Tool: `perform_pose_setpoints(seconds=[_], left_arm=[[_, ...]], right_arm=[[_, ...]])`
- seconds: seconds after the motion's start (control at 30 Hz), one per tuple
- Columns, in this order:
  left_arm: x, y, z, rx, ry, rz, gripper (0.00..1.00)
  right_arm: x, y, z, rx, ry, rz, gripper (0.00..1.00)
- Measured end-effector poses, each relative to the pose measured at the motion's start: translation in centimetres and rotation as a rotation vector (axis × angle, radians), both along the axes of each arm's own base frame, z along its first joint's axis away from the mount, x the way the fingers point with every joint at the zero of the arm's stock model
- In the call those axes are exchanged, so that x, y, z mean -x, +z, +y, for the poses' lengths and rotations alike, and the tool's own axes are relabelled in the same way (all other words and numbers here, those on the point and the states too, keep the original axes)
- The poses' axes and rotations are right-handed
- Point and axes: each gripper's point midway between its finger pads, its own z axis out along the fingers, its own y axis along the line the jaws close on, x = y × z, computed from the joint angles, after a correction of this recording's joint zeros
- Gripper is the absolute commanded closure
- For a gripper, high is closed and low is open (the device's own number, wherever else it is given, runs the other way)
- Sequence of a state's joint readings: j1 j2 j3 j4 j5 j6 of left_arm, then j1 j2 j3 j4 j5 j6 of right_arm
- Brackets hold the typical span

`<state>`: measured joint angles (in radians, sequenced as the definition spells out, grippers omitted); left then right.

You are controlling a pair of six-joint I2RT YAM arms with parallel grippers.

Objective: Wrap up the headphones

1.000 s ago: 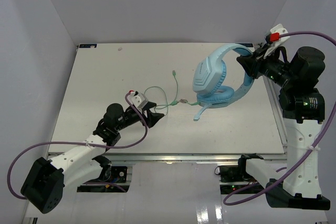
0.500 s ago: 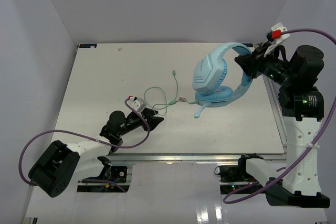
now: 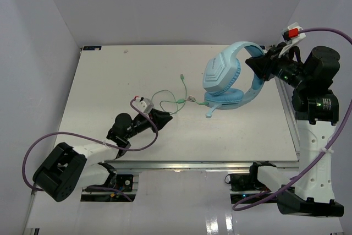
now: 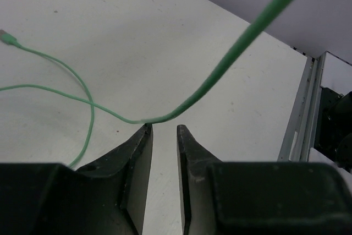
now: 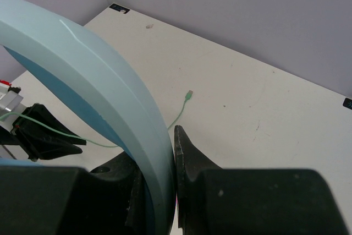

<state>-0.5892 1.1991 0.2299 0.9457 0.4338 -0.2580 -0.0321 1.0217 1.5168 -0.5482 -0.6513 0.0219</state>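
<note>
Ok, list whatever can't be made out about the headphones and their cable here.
Left wrist view: whether the left fingers pinch the cable or it only rests on their tips; the contact is too small to tell.
Right wrist view: the earcups are largely cut off by the frame; only the headband between the right fingers shows.
Top view: the plug is too small to identify.

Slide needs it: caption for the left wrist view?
Left gripper, jaws narrowly apart, fingertips meeting the green headphone cable that arcs up off the white table.
</note>
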Motion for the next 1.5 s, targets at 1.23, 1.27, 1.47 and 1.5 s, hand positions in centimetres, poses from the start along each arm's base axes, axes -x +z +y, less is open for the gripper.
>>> perform_pose_setpoints(seconds=[1.23, 1.27, 1.47, 1.5], left_arm=[[-0.7, 2.2, -0.9, 0.034, -0.024, -0.051, 0.75], [-0.5, 2.4, -1.0, 0.043, -0.031, -0.054, 0.77], [-0.1, 3.7, -1.1, 0.079, -0.051, -0.072, 0.98], [0.0, 4.0, -1.1, 0.086, -0.052, -0.077, 1.0]], right_arm=[[0.8, -0.8, 0.9, -0.06, 0.056, 0.045, 0.92], [0.7, -0.9, 0.9, -0.062, 0.057, 0.048, 0.92], [0.5, -1.5, 0.9, -0.066, 0.055, 0.063, 0.92], [0.5, -1.6, 0.9, -0.066, 0.055, 0.065, 0.92]])
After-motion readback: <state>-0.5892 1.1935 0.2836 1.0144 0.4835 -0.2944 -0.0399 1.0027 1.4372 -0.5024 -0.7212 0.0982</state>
